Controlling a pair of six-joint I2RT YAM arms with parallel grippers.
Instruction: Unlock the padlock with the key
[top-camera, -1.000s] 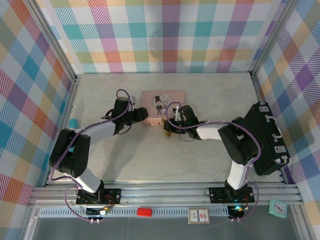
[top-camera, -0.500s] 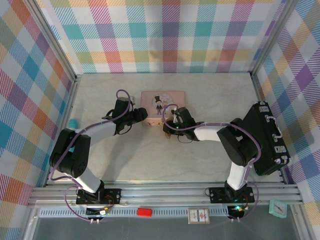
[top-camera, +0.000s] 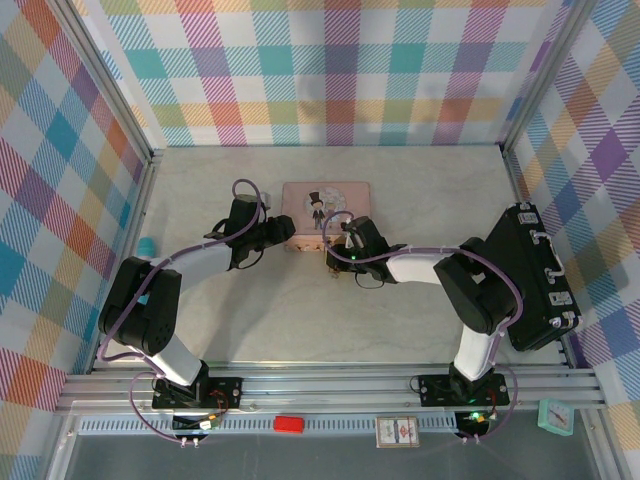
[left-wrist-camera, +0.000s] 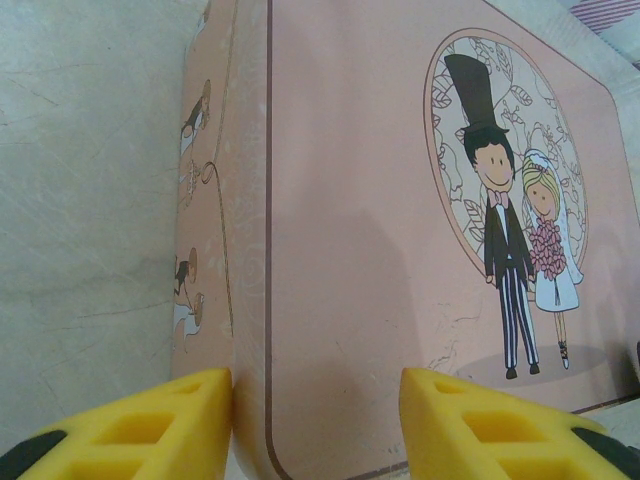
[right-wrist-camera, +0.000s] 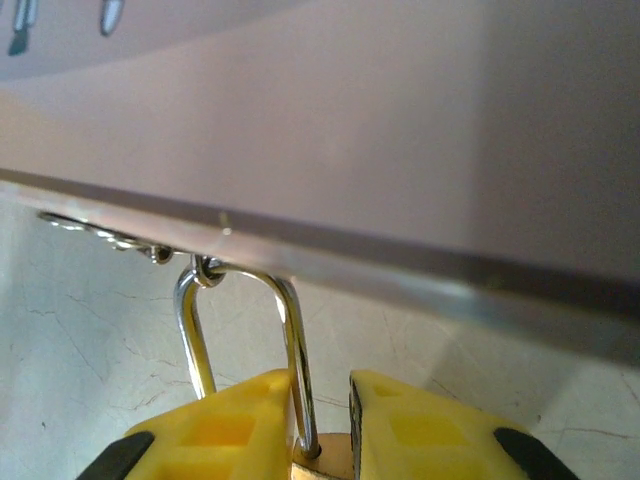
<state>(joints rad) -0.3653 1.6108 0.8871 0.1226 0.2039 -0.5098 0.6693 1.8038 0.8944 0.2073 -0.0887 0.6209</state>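
Note:
The brass padlock (right-wrist-camera: 325, 464) hangs by its thin silver shackle (right-wrist-camera: 296, 350) from a small ring under the front edge of the pink tin (right-wrist-camera: 330, 130). My right gripper (right-wrist-camera: 322, 385) is shut on the padlock, and one shackle leg rises between its yellow fingers. From above, the padlock (top-camera: 335, 266) lies just in front of the tin (top-camera: 325, 205), at my right gripper (top-camera: 340, 256). My left gripper (left-wrist-camera: 315, 378) is closing around the tin's (left-wrist-camera: 350, 200) near-left corner, one finger (left-wrist-camera: 150, 425) beside the side wall and the other over the lid. The key is hidden.
A black case (top-camera: 535, 280) lies along the right wall. A teal-capped cylinder (top-camera: 147, 245) lies by the left wall. Plaid walls close the table on three sides, and the bare marble surface (top-camera: 300, 320) stretches in front of the tin.
My right gripper has shifted a little to the left, closer to the tin's front. The left gripper's jaws have narrowed slightly around the tin's corner.

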